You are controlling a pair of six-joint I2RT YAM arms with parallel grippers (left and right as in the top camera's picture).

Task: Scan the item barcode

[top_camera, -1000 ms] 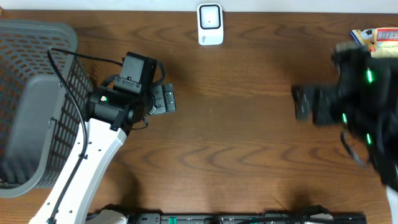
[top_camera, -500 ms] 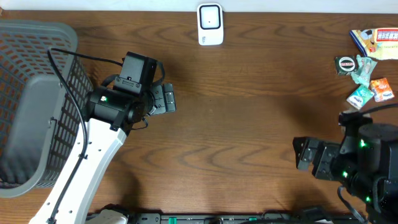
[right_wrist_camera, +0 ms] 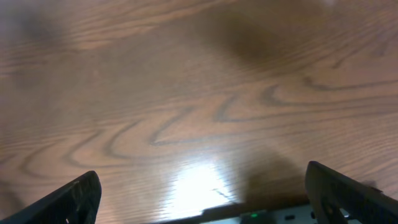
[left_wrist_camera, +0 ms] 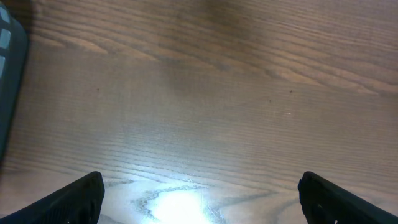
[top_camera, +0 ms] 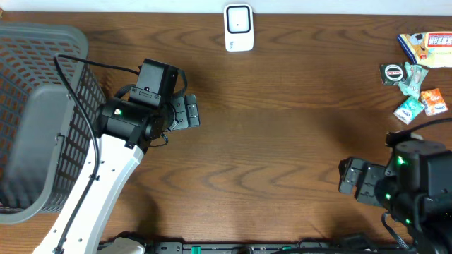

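A white barcode scanner [top_camera: 239, 27] stands at the table's back edge, middle. The items lie in a small pile at the back right: a box [top_camera: 427, 46], a dark square piece [top_camera: 390, 72] and several teal and orange packets [top_camera: 417, 102]. My left gripper [top_camera: 189, 111] hovers open at the left, beside the basket, and in the left wrist view the gripper [left_wrist_camera: 199, 182] has only bare wood between its fingers. My right gripper [top_camera: 351, 180] is open near the front right, well short of the items. The right wrist view shows that gripper [right_wrist_camera: 202, 174] with nothing in it.
A large grey mesh basket [top_camera: 42, 56] fills the left side. A dark rail [top_camera: 254, 247] runs along the front edge, and its green light [right_wrist_camera: 252, 216] appears in the right wrist view. A dark grey edge [left_wrist_camera: 7, 81] shows at the left of the left wrist view.
The right arm has swung from over the items at the back right down to the front right, uncovering the pile. The left arm has not moved.
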